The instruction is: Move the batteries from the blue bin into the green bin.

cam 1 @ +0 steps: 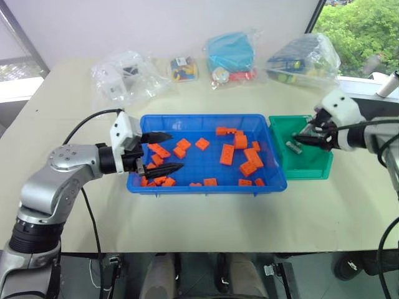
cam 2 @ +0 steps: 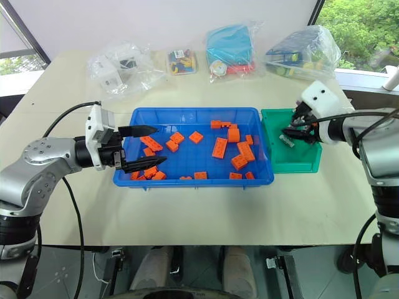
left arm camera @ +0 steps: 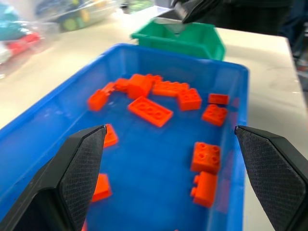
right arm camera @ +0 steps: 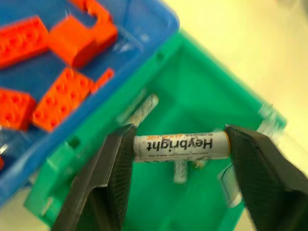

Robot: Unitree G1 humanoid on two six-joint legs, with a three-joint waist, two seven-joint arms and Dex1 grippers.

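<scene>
The right gripper (right arm camera: 179, 144) reached in over the green bin (cam 1: 315, 165) at the desk's right edge, clamping one battery (right arm camera: 180, 147) end to end between its fingers. Two more batteries (right arm camera: 144, 109) lay on the bin floor below it. The left gripper (cam 1: 159, 152) hung level over the blue bin's (cam 1: 206, 185) left end, jaws wide and empty, above about twenty bricks (cam 1: 227, 154).

Between the black textured jaws, a white-and-silver battery (right arm camera: 179, 147) printed with dark "Heybright" lettering and small orange text is seen. A green bin (right arm camera: 163, 192) is seen below them, a bright-blue bin (cam 1: 206, 187) with orange bricks (left arm camera: 150, 111) beside it.
</scene>
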